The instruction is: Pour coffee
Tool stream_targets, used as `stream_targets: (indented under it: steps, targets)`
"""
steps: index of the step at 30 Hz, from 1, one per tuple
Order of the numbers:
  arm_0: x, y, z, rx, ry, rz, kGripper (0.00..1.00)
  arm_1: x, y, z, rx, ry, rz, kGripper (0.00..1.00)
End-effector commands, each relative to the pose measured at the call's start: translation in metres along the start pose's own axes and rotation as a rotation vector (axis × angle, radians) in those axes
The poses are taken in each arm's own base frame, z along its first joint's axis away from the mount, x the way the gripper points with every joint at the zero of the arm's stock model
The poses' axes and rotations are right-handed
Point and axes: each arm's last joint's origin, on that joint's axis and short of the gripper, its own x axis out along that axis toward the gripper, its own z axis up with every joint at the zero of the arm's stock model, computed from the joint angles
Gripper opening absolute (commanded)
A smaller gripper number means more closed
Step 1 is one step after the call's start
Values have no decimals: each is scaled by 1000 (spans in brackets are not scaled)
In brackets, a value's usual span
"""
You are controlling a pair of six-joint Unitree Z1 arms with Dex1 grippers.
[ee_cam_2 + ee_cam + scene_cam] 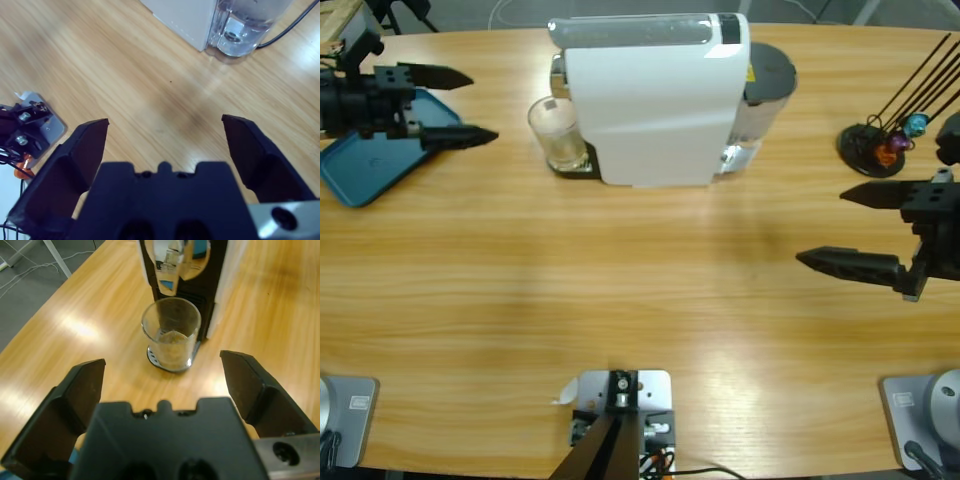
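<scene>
The glass point(558, 134) stands under the machine point(655, 95) spout. Left gripper point(460, 105) and right gripper point(855, 230) are spread wide, empty. Pouring is not yet begun.

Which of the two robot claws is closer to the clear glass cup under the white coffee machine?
The left gripper: it points at the clear glass cup from just beside it, over the blue tray. The right gripper hangs far across the wooden table, past the white coffee machine.

Long wooden table point(620, 290), grey floor point(25, 285) beyond, glare patches
</scene>
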Motion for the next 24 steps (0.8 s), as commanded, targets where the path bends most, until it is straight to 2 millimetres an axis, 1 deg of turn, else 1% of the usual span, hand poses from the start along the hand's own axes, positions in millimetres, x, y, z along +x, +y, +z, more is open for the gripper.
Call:
stream_targets:
  steps: [1,7,11,15,21,24]
  targets:
    - [35,14,-26,-96,-34,-82,1000,7,-1,-3,1,27,19,1000]
    - [53,17,-32,-45,-68,-120,1000,11,-2,-1,2,42,19,1000]
    - [63,18,-38,-35,-62,-131,1000,11,-2,-2,2,40,17,1000]
    - [73,17,-41,-26,-75,-166,1000,11,-2,-2,2,40,17,1000]
    - [78,17,-39,-22,-99,-192,1000,13,-2,-1,-1,47,16,1000]
    - [86,16,-35,-11,-115,-227,1000,13,-2,-1,-2,46,16,1000]
